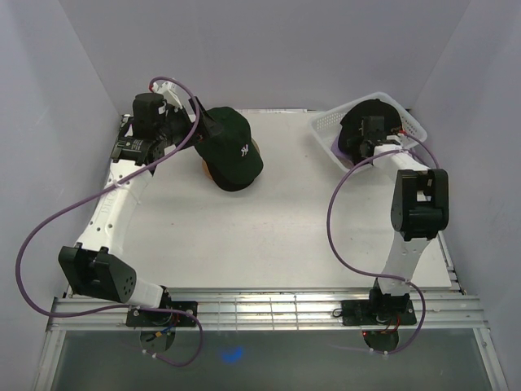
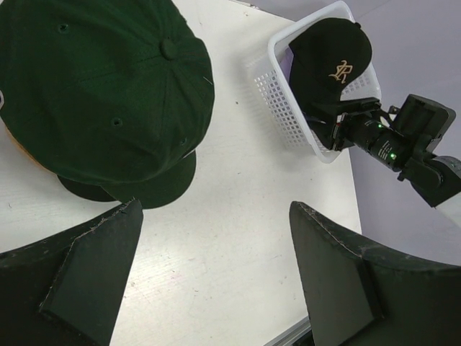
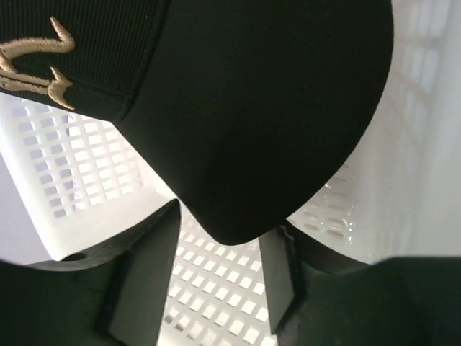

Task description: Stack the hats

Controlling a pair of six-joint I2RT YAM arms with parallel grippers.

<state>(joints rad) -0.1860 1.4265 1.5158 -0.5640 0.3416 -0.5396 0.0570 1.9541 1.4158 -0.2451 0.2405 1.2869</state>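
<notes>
White panels box in a pale worktop [image 1: 269, 236], so it's a pretty bare setup. At the near edge both arm bases sit on a metal rail [image 1: 269, 308].

Left arm runs up along the left edge and bends in toward the far-left corner. The left gripper [image 2: 215, 216] hangs just beside the dark green cap [image 1: 232, 151] with its fingers spread wide and nothing between them. That cap sits crown-up on other stacked hats [image 2: 18, 150], only a sliver of a tan one showing under the rim. My guess is this is where the pile gets built, since there are hats stacked under the cap already.

Right arm stands upright near the right edge, then folds forward and down into the white mesh basket [image 2: 277, 101] at the far-right corner. A black cap [image 2: 328, 54] with gold stitching leans in there, brim toward the right gripper [image 3: 220, 241]. Those fingers are parted, with the brim tip sitting right at the mouth of the gap, not pinched as far as I can see. Looks to me like it's lining up a grab on the stiff brim, the easiest bit to hold. Something lavender [image 1: 340, 152] peeks out underneath, probably another cap.
</notes>
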